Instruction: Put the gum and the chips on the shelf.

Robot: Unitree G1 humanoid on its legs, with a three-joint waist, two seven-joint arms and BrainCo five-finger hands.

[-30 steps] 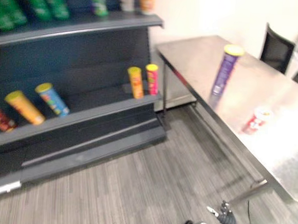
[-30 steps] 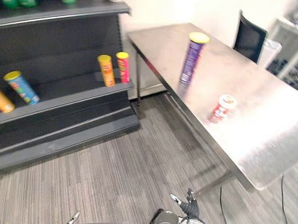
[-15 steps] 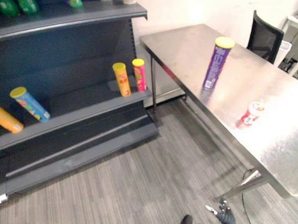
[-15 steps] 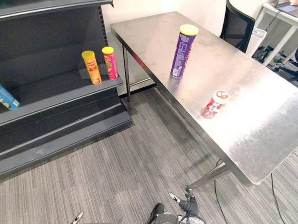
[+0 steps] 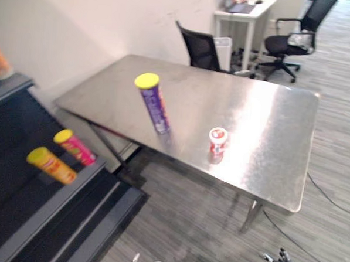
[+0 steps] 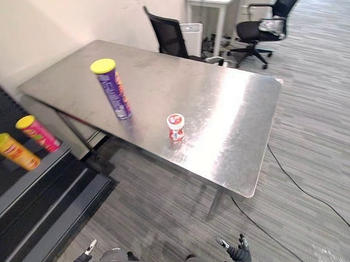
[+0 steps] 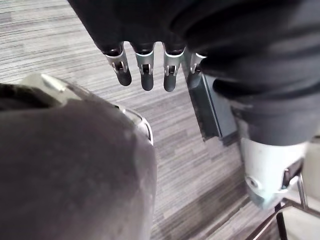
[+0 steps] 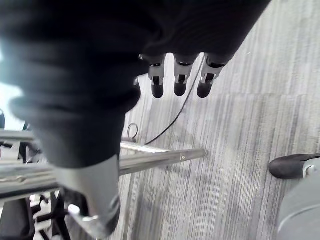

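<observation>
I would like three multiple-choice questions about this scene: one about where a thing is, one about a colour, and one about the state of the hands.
1. Where does the gum stand?
A. on the table, at the right of the chips
B. under the table
C. on top of the chips

2. What colour is the lid of the chips?
A. red
B. yellow
C. green

3. How are the left hand and the right hand?
A. both open and empty
B. left shut on the gum
C. right shut on the chips

Answers:
1 A: the gum stands on the table top, apart from the chips.
2 B: the lid is yellow above the purple tube.
3 A: each wrist view shows straight fingers with nothing in them.
</observation>
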